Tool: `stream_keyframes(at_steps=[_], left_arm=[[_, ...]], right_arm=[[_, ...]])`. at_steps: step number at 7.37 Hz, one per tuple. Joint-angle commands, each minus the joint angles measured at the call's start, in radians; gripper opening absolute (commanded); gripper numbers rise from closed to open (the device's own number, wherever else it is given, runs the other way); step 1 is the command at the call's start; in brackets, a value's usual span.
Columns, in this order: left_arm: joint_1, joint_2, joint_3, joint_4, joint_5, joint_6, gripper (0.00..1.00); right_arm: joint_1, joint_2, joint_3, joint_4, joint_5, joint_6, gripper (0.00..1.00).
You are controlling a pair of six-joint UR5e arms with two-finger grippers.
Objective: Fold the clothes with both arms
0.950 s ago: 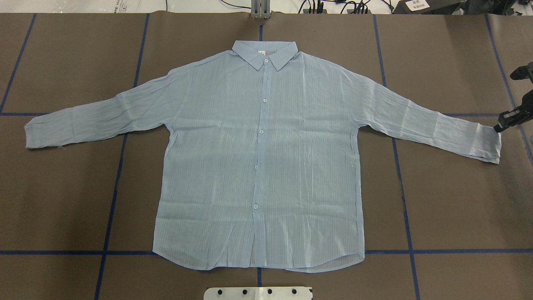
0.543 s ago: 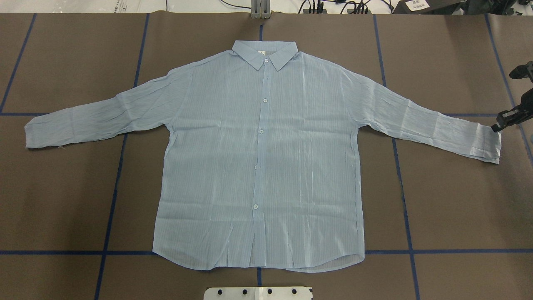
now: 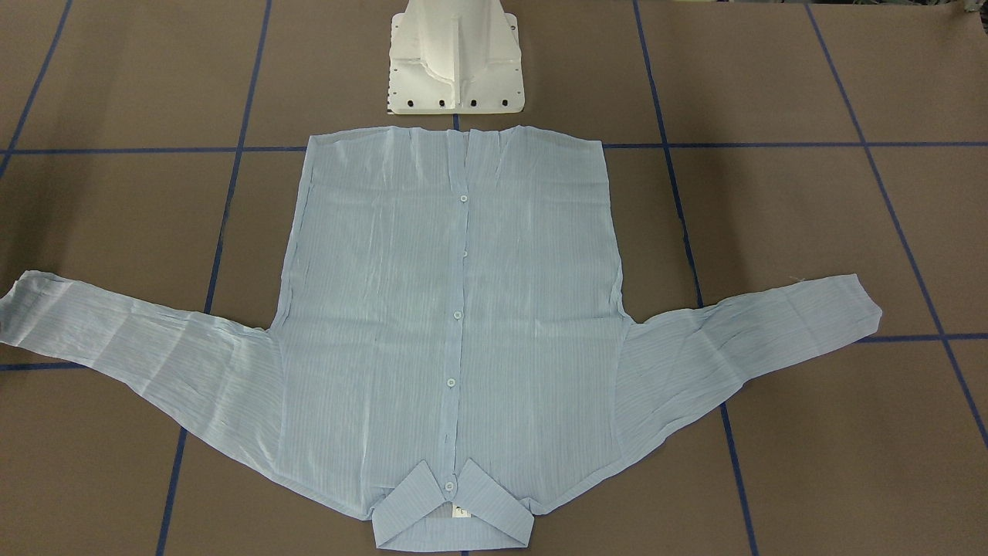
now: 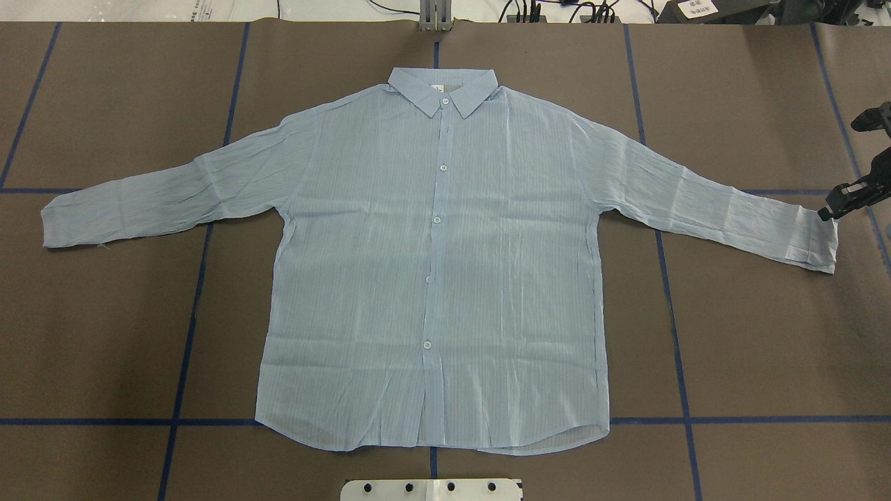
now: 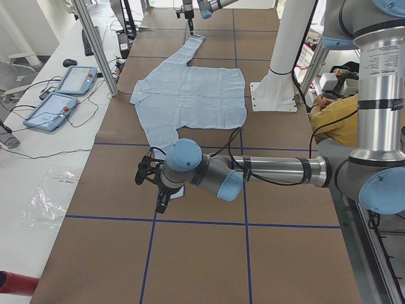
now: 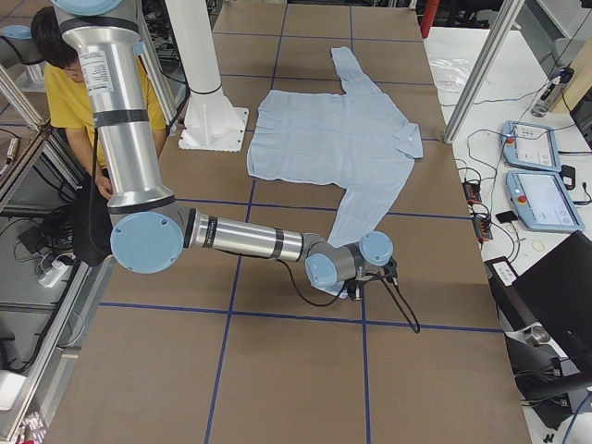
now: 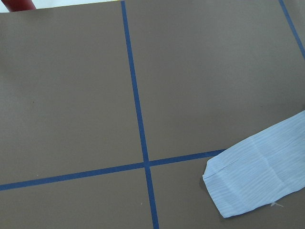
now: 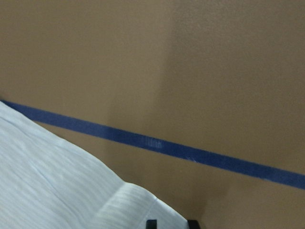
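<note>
Light-blue pinstriped shirt [image 4: 431, 278] flat on the brown table [image 4: 104, 334], front up and buttoned, collar pointing away from the white base [image 3: 455, 62], hem just short of it. Both sleeves spread out sideways, a bit crinkled, lying across the blue tape lines [image 4: 188, 334]. Right gripper [image 4: 830, 209] down low at the end of the sleeve on the overhead view's right, tip right at the cuff [image 4: 818, 240] edge, touching or just shy, hard to call. Jaws slightly apart going by the two dark tips at the bottom of the right wrist view, the cuff's edge showing between them. Left gripper [image 5: 152, 187] well above the table and the other cuff [image 7: 257, 176], seen only from the side, so no telling whether parted or closed. Left wrist view: brown table, a tape cross, that cuff poking in from the right. Person [image 6: 69, 102] in yellow close behind the robot.
</note>
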Motion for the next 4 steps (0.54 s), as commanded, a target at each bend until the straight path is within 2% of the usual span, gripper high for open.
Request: stream_keyframes(at_steps=[1, 4], left_arm=[[0.0, 0.002, -0.004, 0.001, 0.0, 0.0, 0.99], [-0.002, 0.002, -0.005, 0.001, 0.0, 0.0, 0.99]], right_arm=[[0.0, -0.001, -0.002, 0.0, -0.003, 0.01, 0.73], [0.0, -0.002, -0.004, 0.0, -0.005, 0.01, 0.74]])
